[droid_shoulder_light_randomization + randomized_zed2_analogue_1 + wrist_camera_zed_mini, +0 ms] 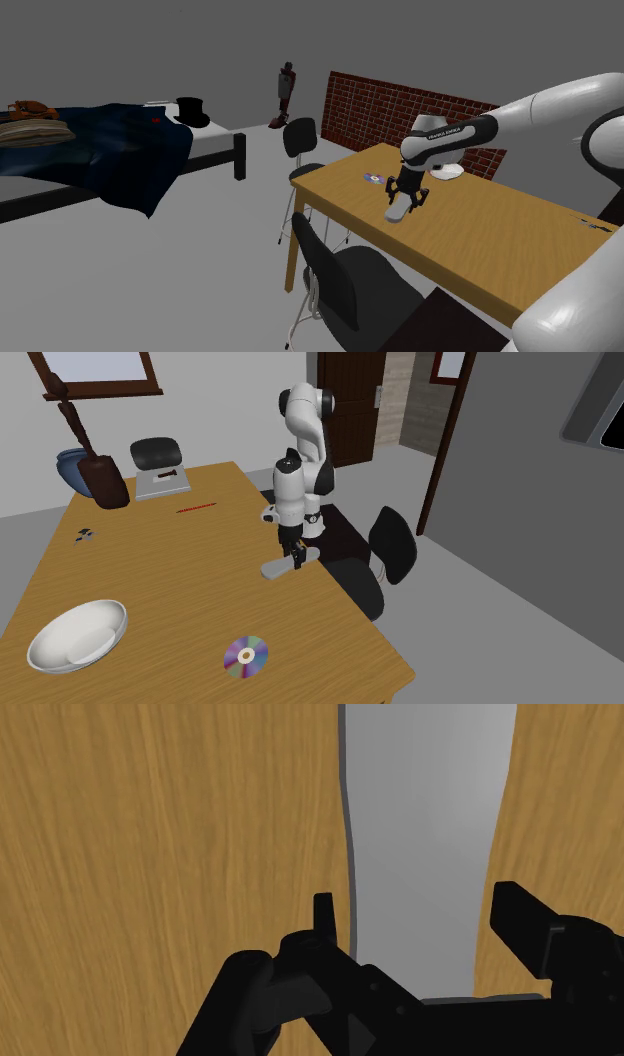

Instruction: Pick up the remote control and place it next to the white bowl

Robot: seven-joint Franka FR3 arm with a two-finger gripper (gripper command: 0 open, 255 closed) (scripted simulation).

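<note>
My pincer (420,909) stands apart, one black finger on each side of the narrow end of the single grey remote control (425,824). I cannot tell whether the pads actually press its sides. From the second exterior view, the pincer (297,559) points straight down at the remote control (278,568), which lies flat on the wooden tabletop (170,572) close to the edge nearest the arm's stand. Its longer part sticks out toward that view's left.

Out from there I count one shiny disc (246,655) lying flat, well apart from the remote. Beyond it, near the tabletop's corner, is one white bowl (110,614). One thin red stick (197,506) lies farther up the tabletop.

In the shoulder view I count two black chairs, one (350,285) at the near side and one (300,137) at the far end. One bed (120,150) carries one black top hat (191,111).

There is small lettering on the arm's forearm, but I cannot read it.
</note>
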